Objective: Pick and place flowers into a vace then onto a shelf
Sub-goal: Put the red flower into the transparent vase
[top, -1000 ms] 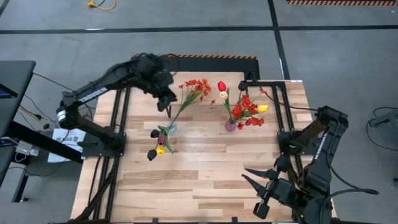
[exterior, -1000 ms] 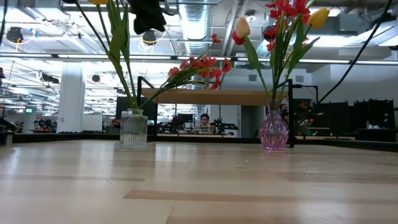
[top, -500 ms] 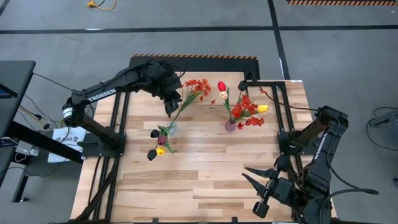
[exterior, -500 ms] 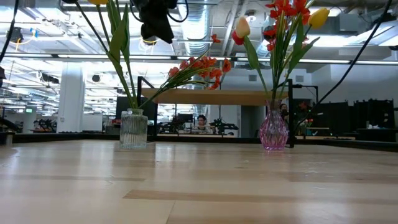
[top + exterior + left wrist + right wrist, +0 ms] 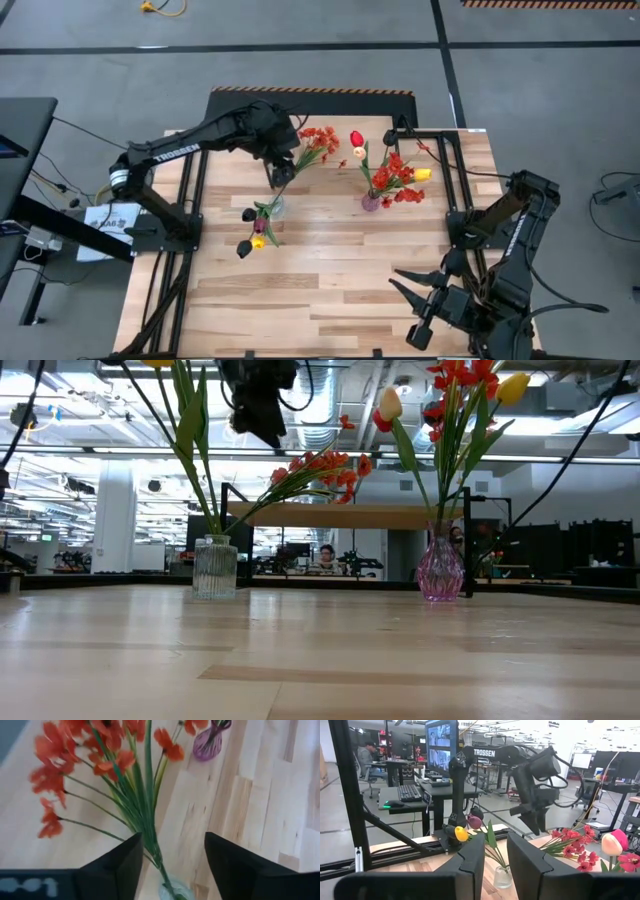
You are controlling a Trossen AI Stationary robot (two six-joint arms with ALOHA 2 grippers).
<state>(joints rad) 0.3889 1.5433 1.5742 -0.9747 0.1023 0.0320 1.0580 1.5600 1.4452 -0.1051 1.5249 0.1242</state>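
A clear ribbed vase (image 5: 273,207) (image 5: 215,567) stands on the table with dark and yellow tulips (image 5: 252,228) and a spray of red-orange blossoms (image 5: 315,138) (image 5: 100,765) leaning toward the far edge. My left gripper (image 5: 277,172) (image 5: 172,865) hangs open above this vase. The spray's green stems (image 5: 152,845) run up between its fingers, close beside one; no touch shows. A purple vase (image 5: 370,203) (image 5: 440,570) with red, yellow and cream flowers stands to the right. The shelf (image 5: 330,516) stands behind the vases. My right gripper (image 5: 402,284) (image 5: 495,865) waits at the near right, open by a narrow gap.
The shelf's black legs (image 5: 455,170) rise at the far right of the table, just behind the purple vase. The bare wood tabletop (image 5: 320,290) spreads out in front of both vases. Beyond the far edge are desks, monitors and a seated person (image 5: 327,557).
My left gripper has moved toward the table's right edge and a little down, along the spray toward the clear vase. The spray, both vases and my right arm have kept still.
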